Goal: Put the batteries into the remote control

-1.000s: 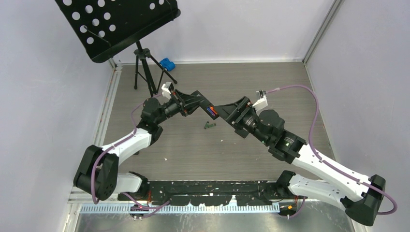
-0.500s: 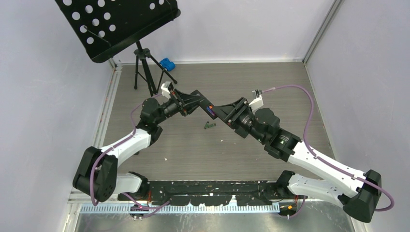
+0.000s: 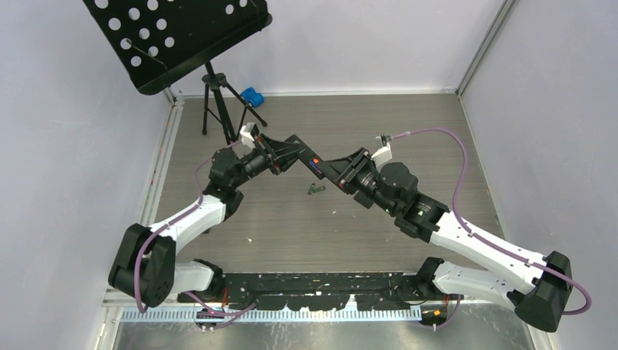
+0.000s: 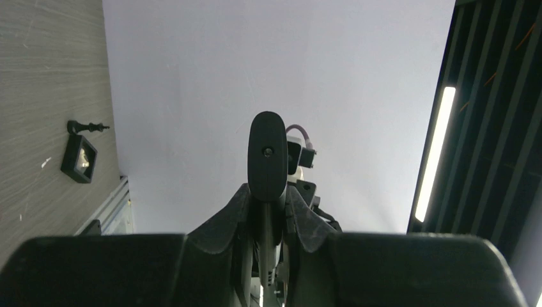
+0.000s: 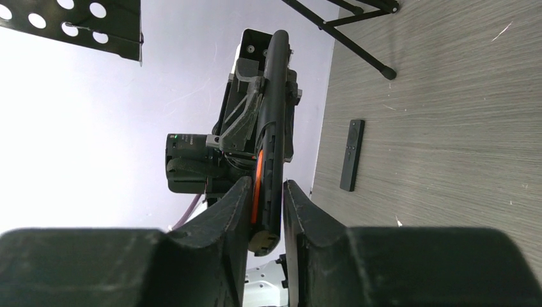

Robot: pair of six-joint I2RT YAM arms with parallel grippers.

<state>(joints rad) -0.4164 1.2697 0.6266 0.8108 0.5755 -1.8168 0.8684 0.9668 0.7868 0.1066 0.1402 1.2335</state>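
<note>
Two white and black robot arms meet over a grey wood-grain table (image 3: 379,124), in front of and to the right of a black music stand (image 3: 175,36). The stand has a flat metal desk punched with round holes and thin tube legs.

Between the arms, lifted off the table, is the remote control (image 5: 276,96). It is a slim black plastic bar with rounded ends and a smooth matte skin. It hangs to the right of the music stand's legs and nearer the arm bases than they are.

The left gripper (image 4: 268,192) clamps one end. Its two curved black fingers (image 4: 236,214) are drawn in narrow and press on both flat faces. The right gripper (image 5: 267,188) has its fingers around the opposite end, still part open and not yet closed down to the bar's thickness.

Seen edge-on from the right wrist, a bright orange battery (image 5: 257,182) shows as a narrow strip in the open side of the remote control, just above the fingertips.

A second remote (image 5: 351,155), flat, thin and black, lies on the table close to one rubber-tipped foot of the music stand.

A small black square piece (image 4: 79,160) with a shiny centre lies flat on the table, farther from the music stand than the held remote control is.

A small blue object (image 3: 251,95) sits by the back wall, just right of the music stand's legs.
</note>
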